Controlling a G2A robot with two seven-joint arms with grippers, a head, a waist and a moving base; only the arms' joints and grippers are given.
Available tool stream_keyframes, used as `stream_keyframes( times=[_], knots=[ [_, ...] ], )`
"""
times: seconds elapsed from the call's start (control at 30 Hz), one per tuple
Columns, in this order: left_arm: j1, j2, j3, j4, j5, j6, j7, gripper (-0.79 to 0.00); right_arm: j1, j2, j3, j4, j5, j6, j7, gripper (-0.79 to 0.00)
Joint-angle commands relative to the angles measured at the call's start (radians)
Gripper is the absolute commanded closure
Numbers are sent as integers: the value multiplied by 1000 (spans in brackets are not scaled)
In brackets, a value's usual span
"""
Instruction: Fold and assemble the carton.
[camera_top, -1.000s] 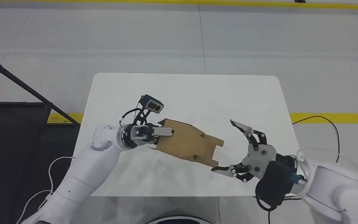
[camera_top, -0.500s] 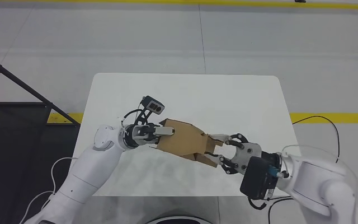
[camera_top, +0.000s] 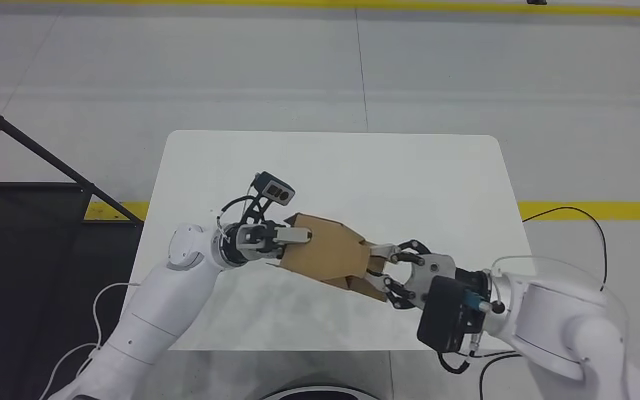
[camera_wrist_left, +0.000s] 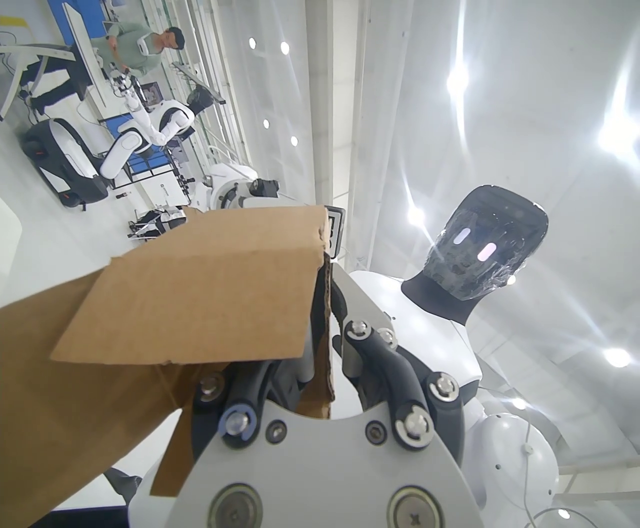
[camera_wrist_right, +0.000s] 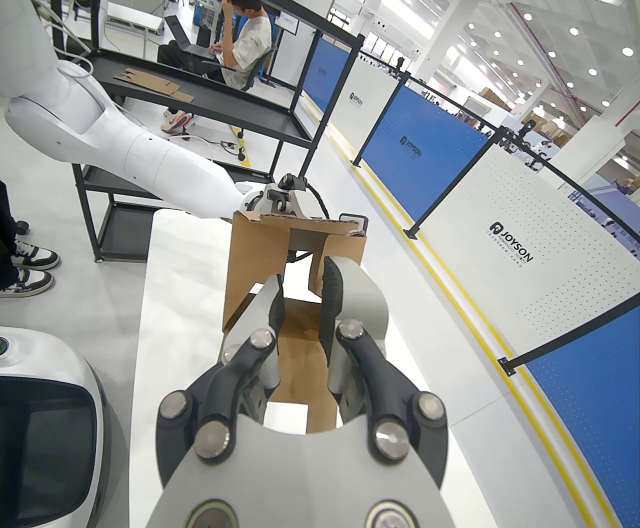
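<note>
The left gripper, its forearm stretched across the white table, is clamped on one end of the cardboard carton over the table's middle. The right gripper faces it from the opposite end, fingers narrowly apart above an end flap.

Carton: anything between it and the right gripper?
Nothing visible. The right gripper is right at the carton's open end above the table, and the left gripper is clamped on the opposite end.
</note>
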Motion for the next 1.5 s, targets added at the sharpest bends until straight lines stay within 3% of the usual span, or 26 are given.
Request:
stream_keyframes(
  times=[0.0, 1.1, 1.47],
  knots=[
    [1, -2, 0, 0, 2, 2, -3, 0, 7, 0, -9, 2, 1, 0, 3, -231],
    [6, -35, -8, -12, 34, 44, -25, 0, 134, -13, -172, 35, 4, 7, 117, -209],
    [17, -40, -30, -15, 42, 49, -25, 0, 115, -9, -142, 23, 9, 17, 104, -296]
  ],
)
